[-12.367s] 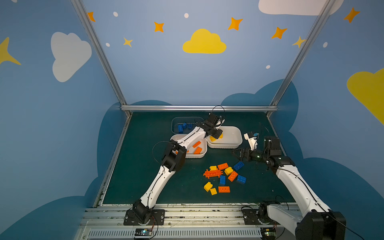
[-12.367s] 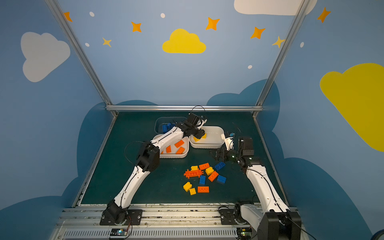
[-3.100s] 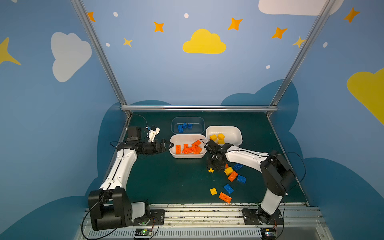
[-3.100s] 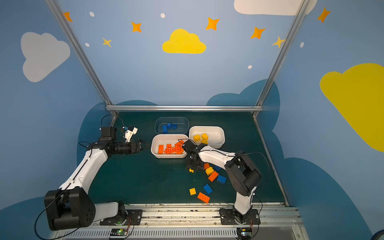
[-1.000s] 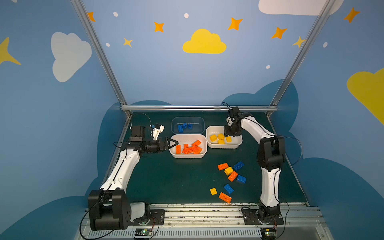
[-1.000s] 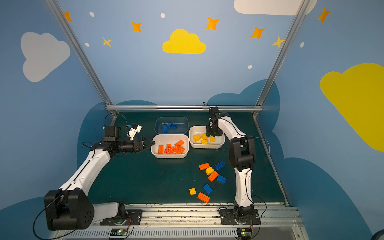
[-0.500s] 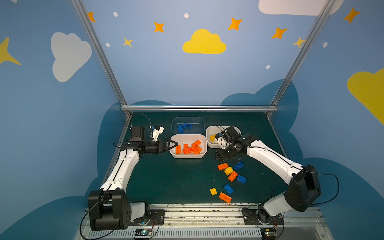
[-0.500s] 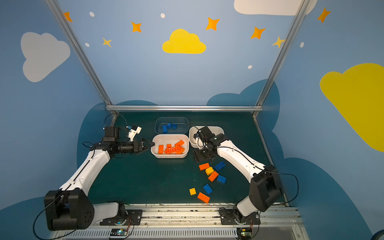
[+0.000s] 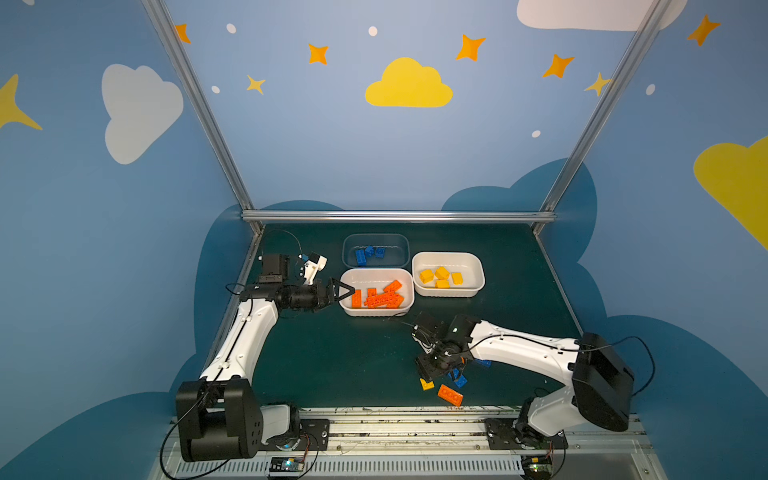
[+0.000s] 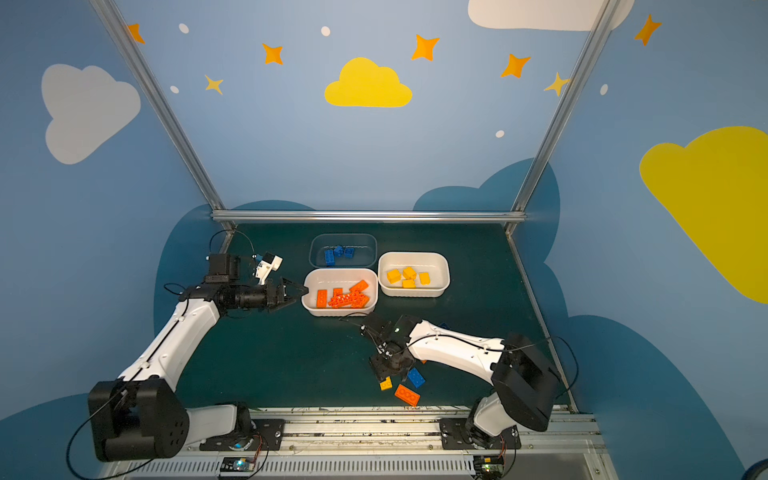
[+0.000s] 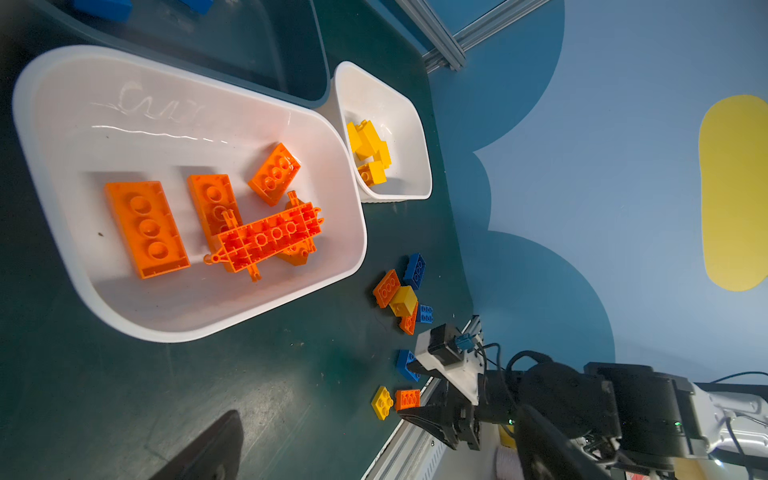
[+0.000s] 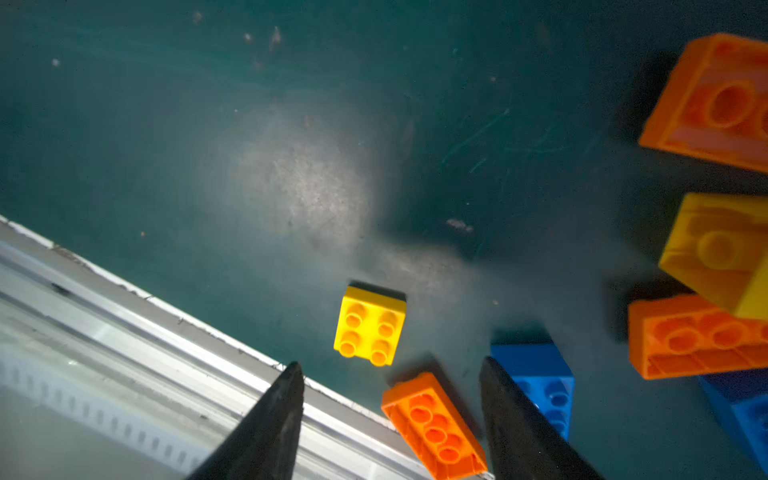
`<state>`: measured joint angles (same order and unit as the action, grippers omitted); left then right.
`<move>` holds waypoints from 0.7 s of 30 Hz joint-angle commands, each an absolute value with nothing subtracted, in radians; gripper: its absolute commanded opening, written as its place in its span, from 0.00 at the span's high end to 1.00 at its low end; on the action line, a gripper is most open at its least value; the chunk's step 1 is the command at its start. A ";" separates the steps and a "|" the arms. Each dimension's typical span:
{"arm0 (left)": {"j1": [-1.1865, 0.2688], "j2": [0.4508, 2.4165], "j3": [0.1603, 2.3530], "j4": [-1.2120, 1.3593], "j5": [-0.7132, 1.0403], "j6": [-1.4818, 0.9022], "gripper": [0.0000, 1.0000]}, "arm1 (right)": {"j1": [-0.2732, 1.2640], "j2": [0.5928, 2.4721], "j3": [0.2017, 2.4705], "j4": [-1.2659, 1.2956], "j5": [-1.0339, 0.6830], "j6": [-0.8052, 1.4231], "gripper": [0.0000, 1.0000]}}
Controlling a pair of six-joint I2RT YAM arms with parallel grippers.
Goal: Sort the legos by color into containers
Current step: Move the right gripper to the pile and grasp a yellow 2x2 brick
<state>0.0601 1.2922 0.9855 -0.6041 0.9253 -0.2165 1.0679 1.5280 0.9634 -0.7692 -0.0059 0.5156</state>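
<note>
The right gripper [image 12: 390, 363] hangs low over the near right of the table, jaws apart and empty. Just beyond its tips lies a small yellow brick [image 12: 370, 326], with an orange brick [image 12: 434, 424] and a blue brick [image 12: 540, 382] close by. The left gripper [image 9: 345, 292] stands wide open and empty at the left rim of the orange-filled tub [image 9: 376, 312]. Yellow legos [image 9: 441, 277] lie in the right white tub [image 9: 449, 293], and blue ones in the far clear tub [image 9: 376, 239].

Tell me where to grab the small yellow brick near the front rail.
Grip the small yellow brick across two opposite side walls, coming straight down from above: it lies studs up, apart from the orange brick, with the right gripper open close by.
</note>
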 commanded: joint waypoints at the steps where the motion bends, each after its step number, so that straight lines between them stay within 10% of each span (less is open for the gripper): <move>1: 0.065 1.283 1.010 -0.634 0.930 -0.205 0.00 | 1.097 1.569 0.949 -0.711 0.014 0.578 0.35; 21: 0.049 1.258 0.946 -0.606 0.918 -0.229 0.00 | 1.195 1.664 0.897 -0.721 0.065 0.690 0.61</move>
